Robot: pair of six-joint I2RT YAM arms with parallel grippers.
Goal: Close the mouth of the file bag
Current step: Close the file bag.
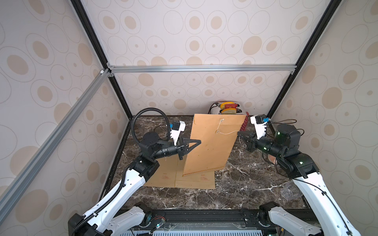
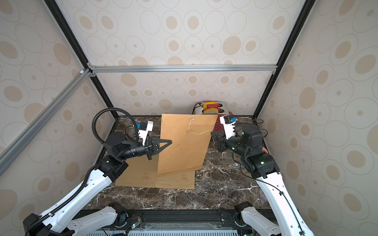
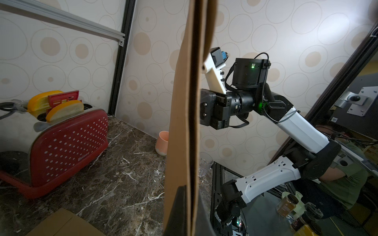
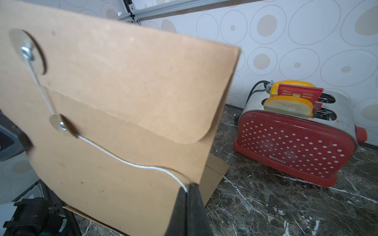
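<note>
File bag stood upright, slightly tilted, mid marble table, lower corner over flat envelopes. Left gripper clenched on its 9 o'clock edge. Flap lay down. String ran from lower disc to right gripper, which pinched it at 3 o'clock. Judged best: hold bag rigid, keep string taut, circle beneath disc rim.

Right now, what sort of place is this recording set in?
Probably a lab robot cell staged as a kitchen counter: circle-patterned wall panels on an aluminium frame, a dark marble-look tabletop, and a red white-dotted toaster.
</note>
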